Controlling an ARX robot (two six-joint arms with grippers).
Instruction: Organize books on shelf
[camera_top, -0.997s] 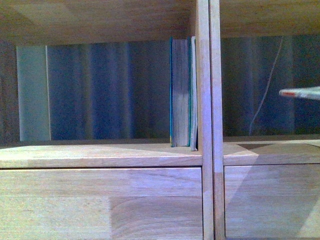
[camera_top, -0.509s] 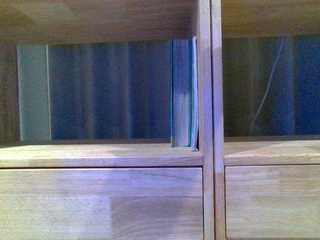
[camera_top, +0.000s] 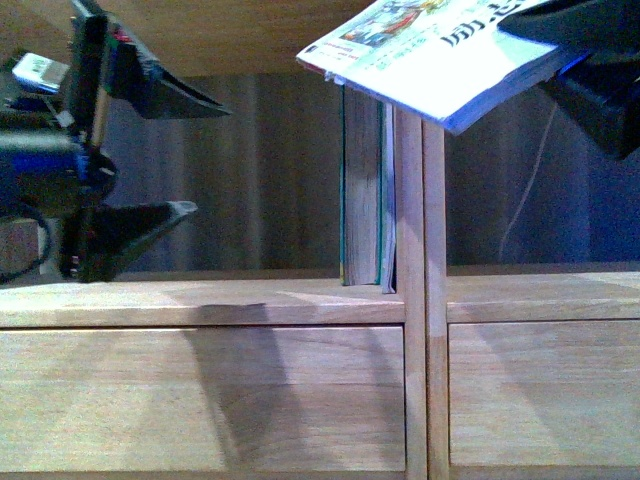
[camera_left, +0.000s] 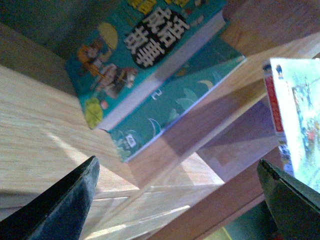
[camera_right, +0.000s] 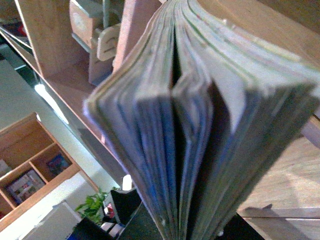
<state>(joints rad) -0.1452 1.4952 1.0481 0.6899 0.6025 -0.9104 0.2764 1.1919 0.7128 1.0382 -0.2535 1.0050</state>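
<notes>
Shelf (camera_top: 200, 300) room left of teal book (camera_top: 358, 190), paperback (camera_top: 440, 60) aloft

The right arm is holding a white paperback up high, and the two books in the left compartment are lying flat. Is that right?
Not quite. The front view shows the teal book and the slim book beside it standing upright by the divider, not lying flat. The right end effector does hold the white paperback up high.

The left gripper (camera_top: 205, 155) has come into sight on the left, its jaws spread wide. The paperback (camera_top: 440, 55), out of sight half a second ago, now hangs tilted across the top right, clamped by the right gripper (camera_top: 570, 50). Fresh shadows fall across the drawer fronts (camera_top: 250, 400).
</notes>
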